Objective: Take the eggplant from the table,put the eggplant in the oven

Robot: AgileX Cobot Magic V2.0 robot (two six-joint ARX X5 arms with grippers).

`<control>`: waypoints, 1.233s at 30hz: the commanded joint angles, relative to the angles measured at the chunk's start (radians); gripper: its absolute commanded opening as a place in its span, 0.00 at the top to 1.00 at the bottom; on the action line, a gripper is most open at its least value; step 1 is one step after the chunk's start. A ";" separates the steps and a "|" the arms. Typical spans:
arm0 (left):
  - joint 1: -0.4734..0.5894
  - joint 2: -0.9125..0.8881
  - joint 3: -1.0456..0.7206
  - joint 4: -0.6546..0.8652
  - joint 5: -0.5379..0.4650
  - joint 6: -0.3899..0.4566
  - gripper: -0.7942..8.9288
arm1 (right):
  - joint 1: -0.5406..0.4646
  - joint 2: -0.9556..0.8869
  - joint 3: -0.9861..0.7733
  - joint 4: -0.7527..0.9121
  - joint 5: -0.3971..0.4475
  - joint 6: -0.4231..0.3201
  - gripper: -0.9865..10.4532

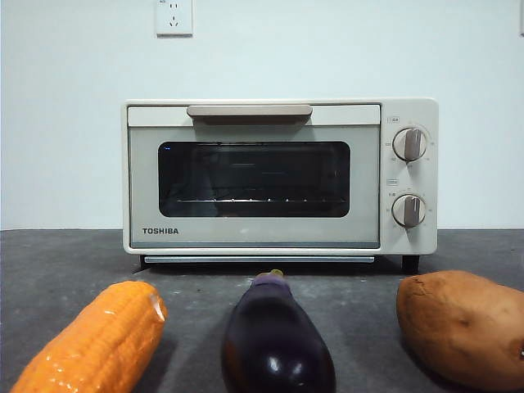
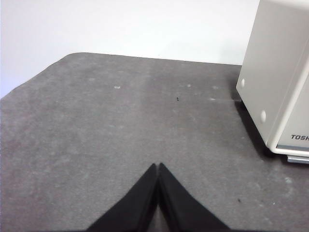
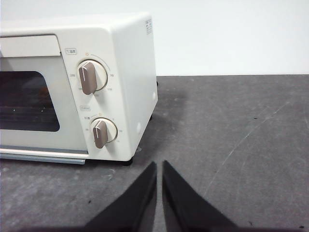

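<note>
The glossy dark purple eggplant lies on the dark grey table in the near middle of the front view, its stem tip toward the oven. The cream-white TOSHIBA oven stands behind it with its glass door closed. Neither arm shows in the front view. My left gripper is shut and hovers over bare table in front of the oven and to its left. Over the table in front of the oven's knob corner, my right gripper is shut too. Neither wrist view shows the eggplant.
An orange corn cob lies to the left of the eggplant and a brown sweet potato to its right. A white wall with a socket rises behind the oven.
</note>
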 commanded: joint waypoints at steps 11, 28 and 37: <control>0.001 -0.002 -0.023 0.011 0.152 -0.357 0.91 | 0.000 -0.001 -0.001 0.020 -0.004 0.180 0.91; 0.001 0.152 0.213 -0.122 0.275 -0.356 0.91 | 0.000 0.076 0.262 -0.179 0.031 0.221 0.91; 0.000 0.371 0.412 -0.163 0.373 -0.319 0.91 | 0.000 0.243 0.525 -0.350 0.018 0.190 0.91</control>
